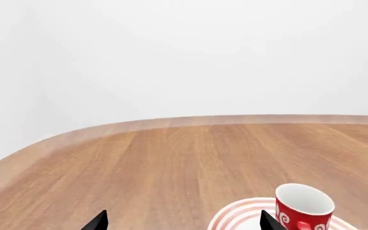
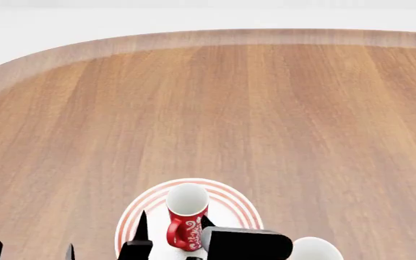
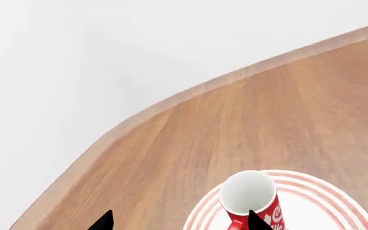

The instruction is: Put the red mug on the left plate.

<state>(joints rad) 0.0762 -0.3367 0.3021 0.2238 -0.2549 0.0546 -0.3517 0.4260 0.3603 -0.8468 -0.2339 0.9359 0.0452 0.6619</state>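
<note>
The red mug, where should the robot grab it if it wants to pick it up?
Probably across the body of the red mug, just under the rim, coming down from above. It stands upright on the left plate with its open mouth facing up, and its handle points toward the robot. The right end effector is still short of it with its fingers apart.

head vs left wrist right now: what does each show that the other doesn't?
Head only: the red mug's handle and full body, most of the left plate, the right gripper with open fingers still short of the mug, and part of a white mug at the bottom edge.
Left wrist only: the pale wall beyond the table.
Both: mug upright on the plate, wooden table, left gripper fingertips.
</note>
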